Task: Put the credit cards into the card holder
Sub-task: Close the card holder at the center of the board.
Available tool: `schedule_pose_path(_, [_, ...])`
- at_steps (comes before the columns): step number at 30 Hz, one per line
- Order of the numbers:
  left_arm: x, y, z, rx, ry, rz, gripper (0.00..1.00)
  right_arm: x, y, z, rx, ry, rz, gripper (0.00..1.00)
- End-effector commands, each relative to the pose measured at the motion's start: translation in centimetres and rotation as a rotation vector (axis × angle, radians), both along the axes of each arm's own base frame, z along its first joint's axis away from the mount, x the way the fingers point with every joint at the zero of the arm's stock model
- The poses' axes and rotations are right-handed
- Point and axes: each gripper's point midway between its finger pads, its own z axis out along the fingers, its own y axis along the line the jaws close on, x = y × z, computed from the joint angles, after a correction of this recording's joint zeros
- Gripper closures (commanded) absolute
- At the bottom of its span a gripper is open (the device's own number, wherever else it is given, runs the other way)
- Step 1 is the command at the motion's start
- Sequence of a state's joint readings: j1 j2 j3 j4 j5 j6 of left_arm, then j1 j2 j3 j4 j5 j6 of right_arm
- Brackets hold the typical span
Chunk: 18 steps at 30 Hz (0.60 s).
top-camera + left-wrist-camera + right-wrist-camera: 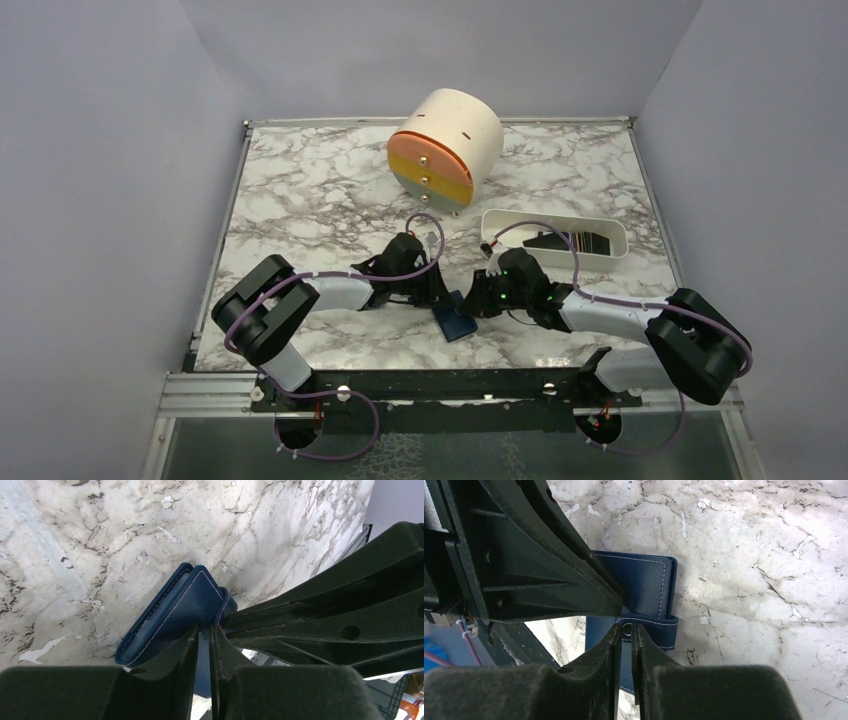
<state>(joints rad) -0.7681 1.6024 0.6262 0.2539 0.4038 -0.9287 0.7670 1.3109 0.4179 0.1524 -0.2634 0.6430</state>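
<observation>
The card holder [457, 324], a navy bifold wallet, sits at the middle of the marble table between both arms. My left gripper [205, 627] is shut on one edge of the card holder [175, 607], whose folded leaves gape slightly on the left. From the other side my right gripper [626, 628] is shut on the snap tab [659, 627], with the metal snap right at its fingertips. The card holder [644, 580] lies folded beyond it. In the top view the left gripper [440, 296] and right gripper [478, 300] nearly touch. The credit cards are out of view.
A white oblong tray [612, 262] with dark flat items inside stands just behind the right arm. A round cream drawer unit [445, 148] with orange and yellow fronts lies at the back centre. The table's near edge [450, 372] runs just in front of the card holder.
</observation>
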Motion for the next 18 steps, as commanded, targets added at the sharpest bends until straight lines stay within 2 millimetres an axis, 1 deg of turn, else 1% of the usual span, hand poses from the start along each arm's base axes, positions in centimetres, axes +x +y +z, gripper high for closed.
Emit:
schedule_pose_path(1, [0.5,1.4,-1.1,0.075,-0.017,0.05,0.82,-0.1,0.4,0.1,0.006,-0.001,0.015,0.86])
schedule_pose_path(5, [0.6,1.3,-0.8,0.071,-0.019,0.058,0.83,-0.2,0.1,-0.3,-0.009,0.005,0.007,0.86])
schedule_pose_path(9, [0.5,1.5,-1.2,0.081,-0.013,0.061,0.84,-0.4,0.1,-0.8,-0.019,0.018,0.022,0.9])
schedule_pose_path(12, [0.4,1.6,-1.5,0.087,-0.006,0.062,0.85,-0.6,0.2,-1.0,-0.022,0.032,0.036,0.9])
schedule_pose_path(15, [0.4,1.7,-1.8,0.098,-0.003,0.065,0.9,-0.6,0.4,-0.9,-0.021,0.037,0.041,0.9])
schedule_pose_path(18, [0.2,1.8,-2.2,0.111,0.008,0.061,0.92,-0.5,0.4,-0.3,-0.023,0.034,0.039,0.9])
